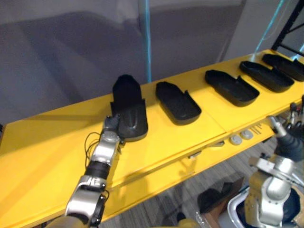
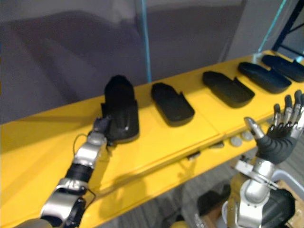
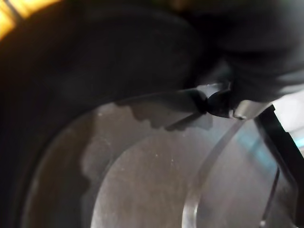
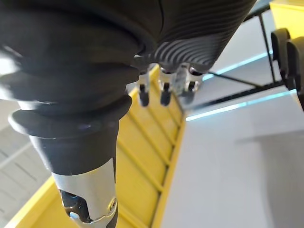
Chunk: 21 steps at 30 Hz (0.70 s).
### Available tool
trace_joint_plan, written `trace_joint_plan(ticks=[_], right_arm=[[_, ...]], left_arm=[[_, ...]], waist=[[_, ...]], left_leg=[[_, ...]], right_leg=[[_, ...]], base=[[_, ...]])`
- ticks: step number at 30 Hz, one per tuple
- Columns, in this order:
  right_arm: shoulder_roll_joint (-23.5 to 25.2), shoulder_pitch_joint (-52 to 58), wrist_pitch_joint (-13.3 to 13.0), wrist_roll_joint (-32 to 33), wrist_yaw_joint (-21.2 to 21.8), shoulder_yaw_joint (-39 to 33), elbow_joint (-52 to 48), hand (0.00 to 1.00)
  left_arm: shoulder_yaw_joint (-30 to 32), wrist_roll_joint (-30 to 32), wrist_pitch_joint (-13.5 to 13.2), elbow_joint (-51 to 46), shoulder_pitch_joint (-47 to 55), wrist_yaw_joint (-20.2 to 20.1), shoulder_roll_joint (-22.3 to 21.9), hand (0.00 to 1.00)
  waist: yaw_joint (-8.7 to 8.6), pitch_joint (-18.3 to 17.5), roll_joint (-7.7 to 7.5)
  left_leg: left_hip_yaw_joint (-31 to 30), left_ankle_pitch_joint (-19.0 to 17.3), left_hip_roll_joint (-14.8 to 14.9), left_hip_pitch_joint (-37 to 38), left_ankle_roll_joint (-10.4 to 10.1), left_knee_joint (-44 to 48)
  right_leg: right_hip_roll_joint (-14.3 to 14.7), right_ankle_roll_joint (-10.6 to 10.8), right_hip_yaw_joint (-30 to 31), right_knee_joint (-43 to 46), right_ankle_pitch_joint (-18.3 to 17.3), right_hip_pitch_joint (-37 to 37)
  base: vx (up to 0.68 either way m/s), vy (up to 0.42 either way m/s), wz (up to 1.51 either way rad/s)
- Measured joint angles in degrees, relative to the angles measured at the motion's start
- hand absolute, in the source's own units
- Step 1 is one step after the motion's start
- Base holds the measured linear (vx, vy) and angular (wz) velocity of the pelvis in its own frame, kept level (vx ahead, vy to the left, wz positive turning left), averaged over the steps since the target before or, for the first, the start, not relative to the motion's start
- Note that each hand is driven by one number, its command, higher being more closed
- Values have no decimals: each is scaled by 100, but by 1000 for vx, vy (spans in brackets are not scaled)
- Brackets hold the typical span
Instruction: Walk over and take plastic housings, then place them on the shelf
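Left eye view: long yellow flat shelf (image 1: pixel 42 156) carried row of black oval plastic housings (image 1: pixel 232 87). Leftmost housing (image 1: pixel 129 114) lay apart from next housing (image 1: pixel 178 102). Left hand (image 1: pixel 111 127) touched its near left rim. Fingers were hidden against dark rim, so could not tell if clenched or grasping.

Right eye view: right hand (image 2: pixel 278 142) stood raised before shelf edge, fingers (image 2: pixel 288 110) straight, spread, holding nothing.

Left wrist view: dark wall of leftmost housing was very close.

Right wrist view: right hand's fingers were straight, yellow shelf beyond them.
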Motion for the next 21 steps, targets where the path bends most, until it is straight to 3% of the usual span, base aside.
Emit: trace_joint_plan(ticks=[21], right_arm=[[-206, -402, -35, 255, 176, -13, 248, 0]], left_arm=[[477, -452, -176, 480, -153, 412, -16, 100]], waist=[[-37, 269, 165]], left_leg=[[-260, 124, -11, -68, 11, 2]], right_leg=[[-23, -12, -214, -2, -16, 82]], base=[[-8, -3, 6]])
